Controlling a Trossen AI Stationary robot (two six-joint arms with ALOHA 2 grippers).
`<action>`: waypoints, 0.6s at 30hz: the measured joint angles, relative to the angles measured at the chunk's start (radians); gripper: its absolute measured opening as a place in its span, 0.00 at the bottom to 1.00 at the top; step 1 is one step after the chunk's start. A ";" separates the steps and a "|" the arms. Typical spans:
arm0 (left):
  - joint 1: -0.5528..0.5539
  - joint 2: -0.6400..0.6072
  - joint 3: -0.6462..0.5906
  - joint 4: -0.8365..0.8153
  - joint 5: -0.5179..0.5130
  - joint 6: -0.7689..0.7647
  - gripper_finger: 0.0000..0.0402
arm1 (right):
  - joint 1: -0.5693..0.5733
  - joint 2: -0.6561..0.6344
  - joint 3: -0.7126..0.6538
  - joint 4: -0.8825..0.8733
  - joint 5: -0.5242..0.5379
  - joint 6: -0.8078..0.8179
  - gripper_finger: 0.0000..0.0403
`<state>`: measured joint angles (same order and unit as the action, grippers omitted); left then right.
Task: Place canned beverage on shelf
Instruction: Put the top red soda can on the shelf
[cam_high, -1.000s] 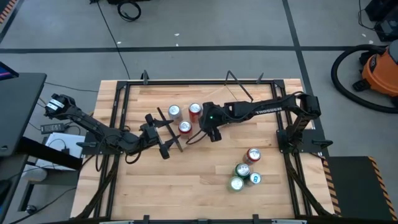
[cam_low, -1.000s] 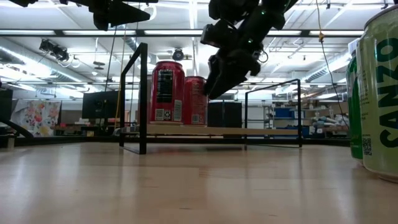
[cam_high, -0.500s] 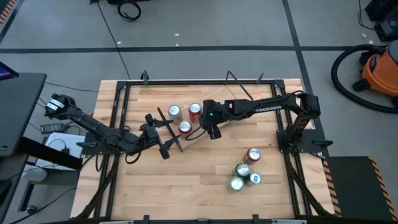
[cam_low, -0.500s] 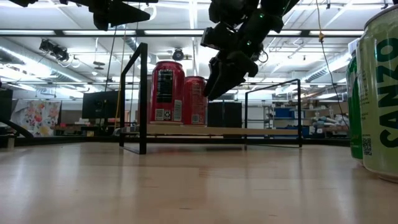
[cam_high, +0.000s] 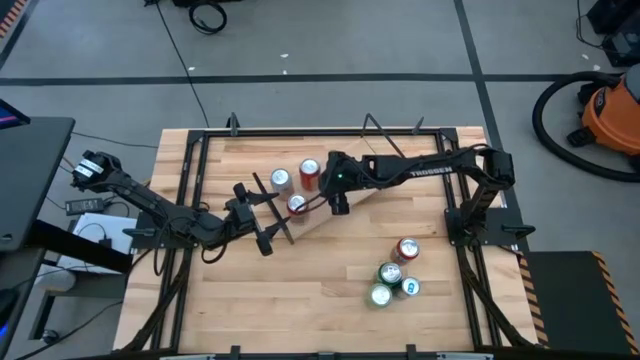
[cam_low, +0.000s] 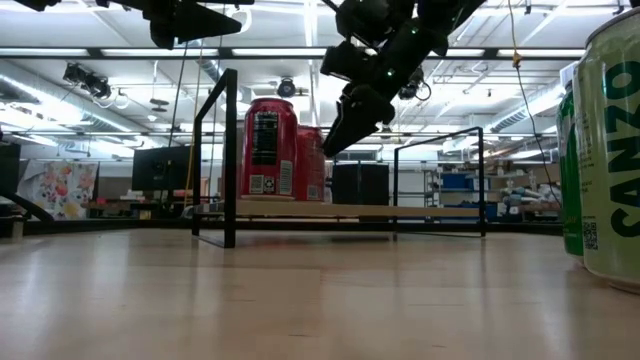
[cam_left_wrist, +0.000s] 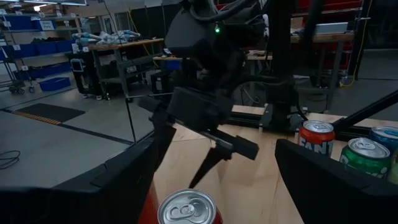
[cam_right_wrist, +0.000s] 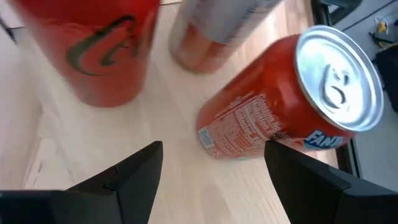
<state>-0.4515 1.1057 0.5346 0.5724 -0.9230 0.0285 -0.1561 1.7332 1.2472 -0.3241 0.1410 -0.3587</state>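
Observation:
The shelf (cam_low: 340, 211), a light-wood plank with black rod end frames, stands mid-table. Three cans stand on it: two red (cam_high: 309, 172) (cam_high: 297, 204) and one silver-topped (cam_high: 280, 179). My right gripper (cam_high: 338, 203) hovers open and empty just right of them, above the plank; its wrist view shows an orange can (cam_right_wrist: 292, 106) and a red can (cam_right_wrist: 99, 50) ahead of the fingers. My left gripper (cam_high: 272, 215) hovers open on the shelf's left side, with a can top (cam_left_wrist: 186, 208) low between its fingers.
Several loose cans stand at the near right of the table: one red (cam_high: 407, 249), two green (cam_high: 390, 273) (cam_high: 381, 295) and a small one (cam_high: 410, 287). A green can (cam_low: 610, 150) fills the low view's right edge. Bare wood lies near the front edge.
My right gripper has moved toward the table's far edge and slightly left, closer to the red cans, and has risen a little above the plank. My left gripper has kept still.

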 joint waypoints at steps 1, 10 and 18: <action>0.000 0.000 0.000 0.000 0.000 0.000 0.84 | -0.003 0.000 0.000 0.000 0.000 0.003 0.72; 0.000 0.000 0.000 0.000 0.000 0.000 0.84 | 0.021 -0.004 0.003 -0.040 0.150 0.046 0.72; 0.000 0.000 0.000 0.000 0.000 0.000 0.84 | 0.036 -0.004 0.163 -0.185 0.144 0.013 0.72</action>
<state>-0.4515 1.1057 0.5346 0.5728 -0.9229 0.0290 -0.1197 1.7290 1.4104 -0.5087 0.2850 -0.3460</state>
